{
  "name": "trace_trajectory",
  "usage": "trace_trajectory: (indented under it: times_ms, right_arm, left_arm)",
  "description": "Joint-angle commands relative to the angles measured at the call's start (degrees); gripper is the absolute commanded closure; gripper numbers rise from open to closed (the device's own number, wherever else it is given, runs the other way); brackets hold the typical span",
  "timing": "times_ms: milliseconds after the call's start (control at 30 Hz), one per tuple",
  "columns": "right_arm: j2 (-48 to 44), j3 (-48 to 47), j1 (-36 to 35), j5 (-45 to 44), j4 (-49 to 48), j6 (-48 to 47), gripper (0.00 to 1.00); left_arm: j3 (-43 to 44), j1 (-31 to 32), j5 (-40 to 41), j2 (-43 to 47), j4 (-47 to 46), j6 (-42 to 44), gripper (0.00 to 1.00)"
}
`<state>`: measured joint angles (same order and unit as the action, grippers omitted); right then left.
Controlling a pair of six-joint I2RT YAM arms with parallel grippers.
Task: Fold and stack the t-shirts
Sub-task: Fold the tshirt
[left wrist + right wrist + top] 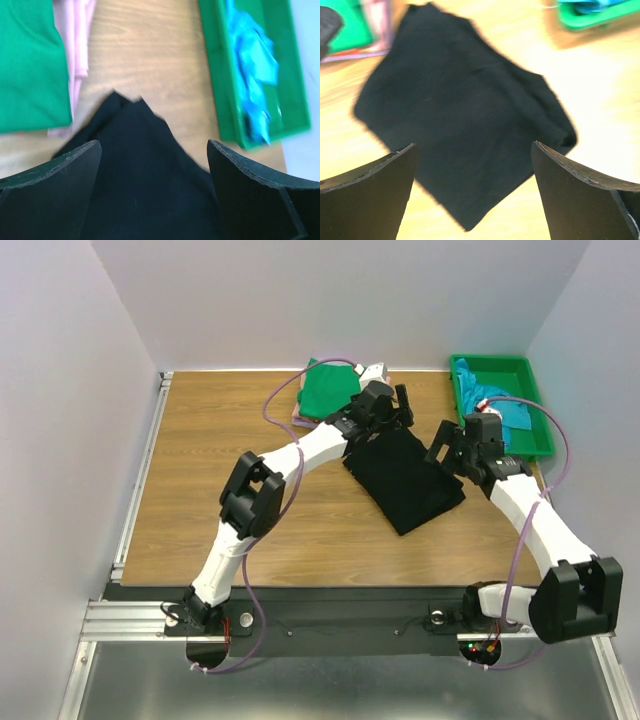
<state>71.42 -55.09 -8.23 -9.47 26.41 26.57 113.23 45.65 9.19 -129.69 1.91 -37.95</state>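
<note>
Plain white walls (350,290), wooden table (200,440), aluminium rail (130,618) along near edge

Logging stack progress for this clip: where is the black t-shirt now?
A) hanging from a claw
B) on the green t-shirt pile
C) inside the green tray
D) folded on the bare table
D: the black t-shirt lies folded flat on the wooden table, near the green t-shirt pile, with the left claw and right claw open and empty over it.
</note>
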Motion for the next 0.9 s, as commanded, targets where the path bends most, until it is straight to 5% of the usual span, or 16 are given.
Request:
trace_trajectory:
  times_ms: [0,167,600,867]
  right_arm:
    - [-2.6,2.3,-0.1,9.1,-3.0,0.2,0.00]
    - [-0.3,7.6,-0.1,17.7,-10.1,0.7,0.00]
    - [11.9,10.0,-0.2,21.8,-18.0,2.3,0.00]
    - [20.6,11.5,-8.1,23.0,-23.9,2.5,0.00]
  left_arm:
    - [-6.6,0.8,-6.1,8.1,-4.8,3.7,0.02]
    - [-12.7,0.8,-7.7,8.1,-4.6,4.0,0.02]
    - [-29.5,0.4,-8.8,9.5,-3.8,-2.2,0.02]
    - [-57.0,0.7,-8.9,24.2,-10.8,-11.7,0.02]
